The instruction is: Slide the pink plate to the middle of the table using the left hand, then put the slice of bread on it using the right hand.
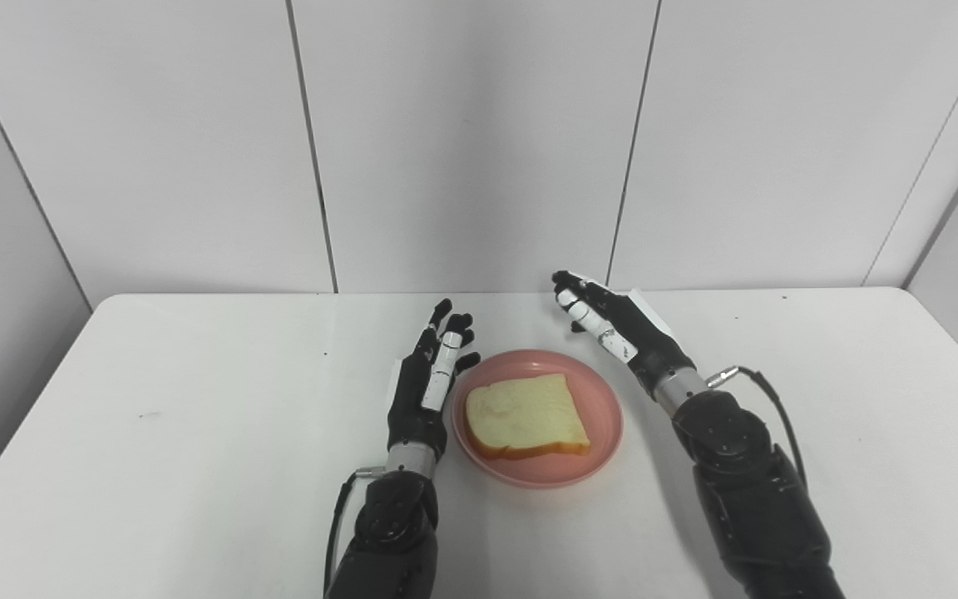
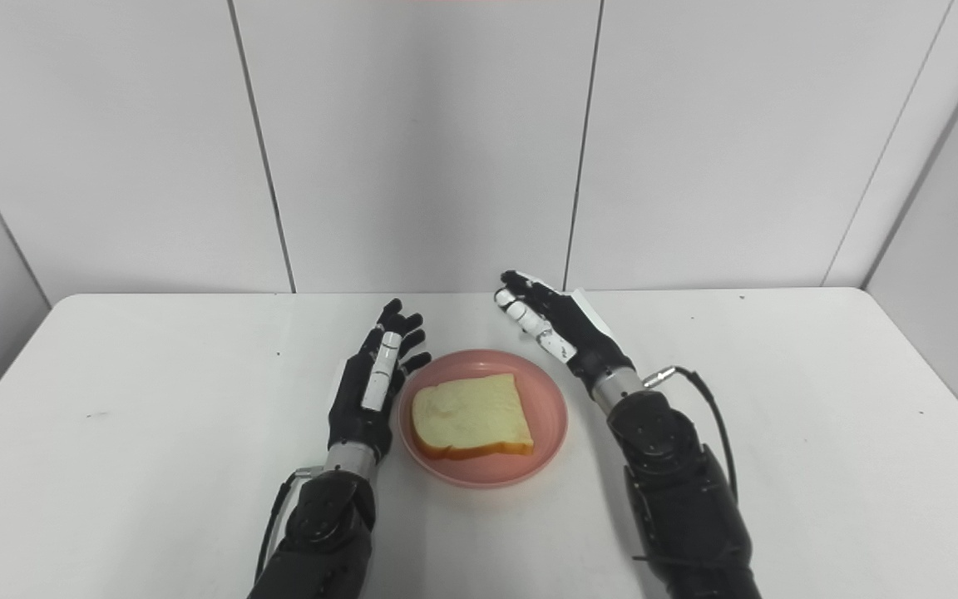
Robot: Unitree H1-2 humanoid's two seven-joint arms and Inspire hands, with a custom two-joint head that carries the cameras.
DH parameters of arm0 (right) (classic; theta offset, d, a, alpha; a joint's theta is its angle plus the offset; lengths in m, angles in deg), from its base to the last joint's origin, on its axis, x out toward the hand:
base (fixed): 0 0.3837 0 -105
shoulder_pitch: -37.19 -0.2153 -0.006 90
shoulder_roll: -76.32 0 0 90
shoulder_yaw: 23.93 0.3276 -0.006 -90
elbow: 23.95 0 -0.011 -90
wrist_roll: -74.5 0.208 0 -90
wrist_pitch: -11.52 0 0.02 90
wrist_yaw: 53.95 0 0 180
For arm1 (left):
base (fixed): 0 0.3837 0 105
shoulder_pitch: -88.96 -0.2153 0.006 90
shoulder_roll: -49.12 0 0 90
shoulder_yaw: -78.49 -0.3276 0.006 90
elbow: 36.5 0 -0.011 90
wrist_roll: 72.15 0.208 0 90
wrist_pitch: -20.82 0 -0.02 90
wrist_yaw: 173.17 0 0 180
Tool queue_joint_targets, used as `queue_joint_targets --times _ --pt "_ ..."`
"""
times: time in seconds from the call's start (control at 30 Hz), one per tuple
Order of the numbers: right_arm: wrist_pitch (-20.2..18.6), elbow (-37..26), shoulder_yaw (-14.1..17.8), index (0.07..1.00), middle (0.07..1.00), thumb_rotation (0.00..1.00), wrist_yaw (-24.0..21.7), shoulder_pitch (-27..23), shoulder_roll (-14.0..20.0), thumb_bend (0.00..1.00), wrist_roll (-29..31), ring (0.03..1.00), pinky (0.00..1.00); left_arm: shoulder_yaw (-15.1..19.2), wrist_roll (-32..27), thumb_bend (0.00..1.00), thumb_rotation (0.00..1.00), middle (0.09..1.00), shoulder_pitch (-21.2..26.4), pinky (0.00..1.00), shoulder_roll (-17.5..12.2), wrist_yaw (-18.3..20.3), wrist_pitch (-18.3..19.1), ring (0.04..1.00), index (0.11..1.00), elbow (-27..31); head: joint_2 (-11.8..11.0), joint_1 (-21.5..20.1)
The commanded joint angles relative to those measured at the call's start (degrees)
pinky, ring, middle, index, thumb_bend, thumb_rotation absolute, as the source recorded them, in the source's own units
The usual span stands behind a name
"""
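Resting: bread (image 1: 526,414) on pink plate (image 1: 604,433) | hiding plate centre

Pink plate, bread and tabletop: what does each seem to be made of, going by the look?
Pink plate: probably plastic, matte to satin, uniform colour and only a soft sheen on the rim; ceramic cannot be ruled out. Slice of bread: soft white crumb with a golden-brown crust edge; whether real or a foam prop is unclear. Table: smooth white laminate or plastic-coated board, matte, with rounded corners.

Lab: bare white-panelled walls (image 1: 471,141)
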Motion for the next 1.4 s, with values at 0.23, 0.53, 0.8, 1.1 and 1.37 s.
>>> queue_joint_targets --times 0.23,0.53,0.8,1.1,1.37 --pt "8.0 3.6 2.4 0.919 0.915 1.0 8.0 0.4 -1.8 0.8 4.8 0.907 0.84 0.4 0.2 0.82 0.79 0.869 -1.4 0.81 -1.0 -1.3 0.5 0.879 0.909 -0.5 -0.2 -0.6" --pt "12.1 4.7 2.1 0.91 0.916 1.0 13.9 2.8 -3.1 0.77 4.6 0.902 0.88 0.6 -0.1 0.82 0.81 0.875 -2.0 0.82 -1.8 -0.6 0.3 0.894 0.9 -0.2 -0.6 -2.4" --pt "16.6 6.8 3.7 0.931 0.918 1.0 18.1 5.2 -6.4 0.76 7.5 0.889 0.89 0.4 0.3 0.82 0.83 0.87 -3.0 0.82 -2.4 -0.9 2.1 0.884 0.902 2.8 -0.5 -3.2" --pt "19.3 8.9 4.2 0.935 0.916 1.0 17.3 5.9 -7.9 0.81 11.6 0.88 0.89 0.2 0.5 0.85 0.84 0.896 -3.3 0.84 -2.2 -1.4 2.9 0.907 0.909 4.0 -0.4 -2.9" --pt "18.1 8.1 3.9 0.926 0.913 1.0 16.9 6.0 -7.7 0.79 13.3 0.875 0.89 0.1 0.9 0.85 0.82 0.955 -3.3 0.95 -1.7 -2.1 1.7 0.961 0.925 3.8 -0.4 -2.9"
